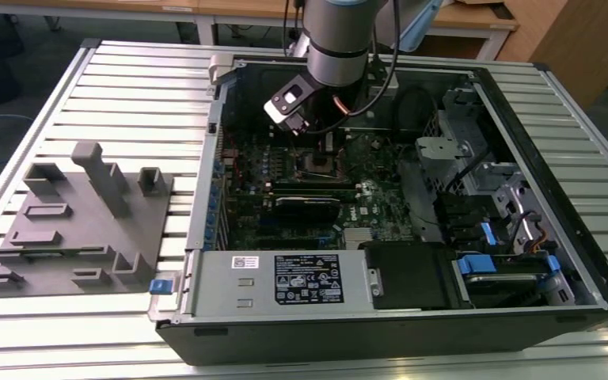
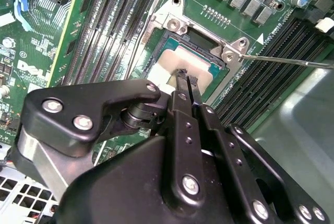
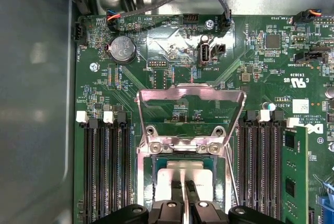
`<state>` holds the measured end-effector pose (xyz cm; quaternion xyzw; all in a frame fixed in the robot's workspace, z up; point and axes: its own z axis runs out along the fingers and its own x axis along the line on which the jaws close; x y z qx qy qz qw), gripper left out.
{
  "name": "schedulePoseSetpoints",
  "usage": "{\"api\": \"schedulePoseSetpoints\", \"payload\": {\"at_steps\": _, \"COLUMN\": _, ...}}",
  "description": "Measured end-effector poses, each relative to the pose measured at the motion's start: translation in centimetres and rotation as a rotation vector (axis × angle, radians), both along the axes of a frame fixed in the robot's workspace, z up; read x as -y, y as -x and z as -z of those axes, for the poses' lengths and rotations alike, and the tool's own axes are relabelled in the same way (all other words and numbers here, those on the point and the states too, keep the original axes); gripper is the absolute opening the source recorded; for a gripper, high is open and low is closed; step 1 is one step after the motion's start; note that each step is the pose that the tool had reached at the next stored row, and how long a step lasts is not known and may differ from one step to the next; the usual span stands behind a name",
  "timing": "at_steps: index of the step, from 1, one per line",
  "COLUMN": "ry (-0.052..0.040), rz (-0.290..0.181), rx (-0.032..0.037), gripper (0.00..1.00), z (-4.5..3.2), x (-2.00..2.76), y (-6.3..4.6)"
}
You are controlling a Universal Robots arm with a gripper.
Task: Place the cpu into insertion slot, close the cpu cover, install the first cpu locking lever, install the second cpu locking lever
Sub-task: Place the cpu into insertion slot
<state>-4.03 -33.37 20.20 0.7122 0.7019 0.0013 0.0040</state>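
Second wrist view: the cpu lies in the insertion slot; the gripper, fingers drawn together, rests its tips at the chip's top, clasping it. Placement looks nearly complete. First wrist view: the cpu cover stands raised; closing it calls for fingers clear. Exterior view: the arm stands at 12 o'clock of the slot.

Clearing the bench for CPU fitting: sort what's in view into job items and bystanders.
Job: cpu, seated in the insertion slot; cpu cover, raised; locking lever, swung aside; gripper, tips over the cpu.
Bystanders: coin battery; memory slots; power supply box; grey fixture tray.
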Motion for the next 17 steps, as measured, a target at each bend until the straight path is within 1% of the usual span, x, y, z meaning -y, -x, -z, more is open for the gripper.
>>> {"api": "schedulePoseSetpoints", "payload": {"at_steps": 17, "ry": 0.0002, "rz": 0.0, "rx": 0.0001, "gripper": 0.16, "z": 0.25, "x": 0.0, "y": 0.01}}
